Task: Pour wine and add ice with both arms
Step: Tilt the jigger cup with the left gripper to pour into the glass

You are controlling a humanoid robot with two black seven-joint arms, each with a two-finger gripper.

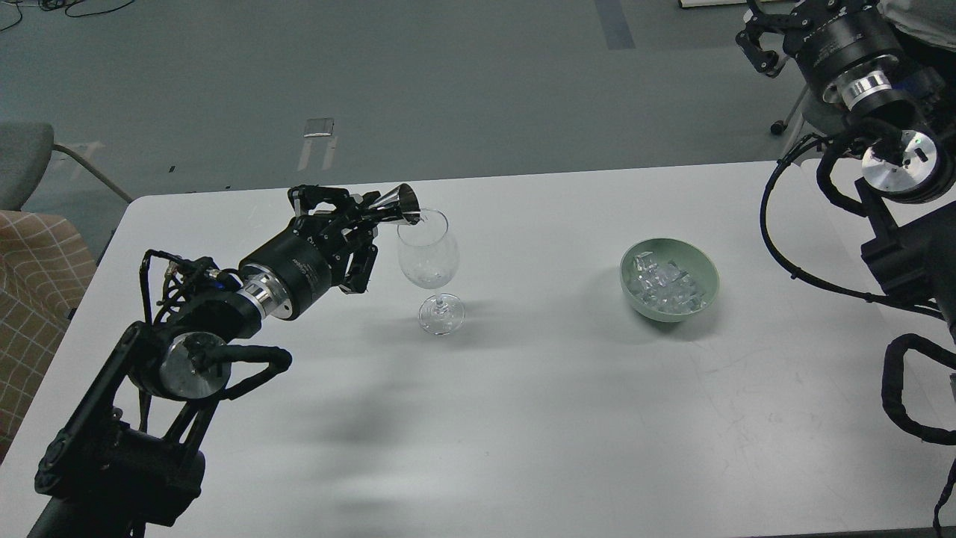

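A clear wine glass (428,258) stands upright on the white table (523,388). My left gripper (351,220) is shut on a shiny metal jigger (396,205), tipped on its side with its mouth over the glass's rim. The wine is too faint to make out in the glass. A pale green bowl (669,278) to the right holds several clear ice cubes (665,288). My right gripper (762,37) is raised at the top right, off the table, holding nothing that I can see; its fingers are cut by the frame edge.
A checked chair (33,291) stands at the table's left edge. Cables of my right arm (792,261) loop over the table's right side. Grey floor lies beyond the far edge.
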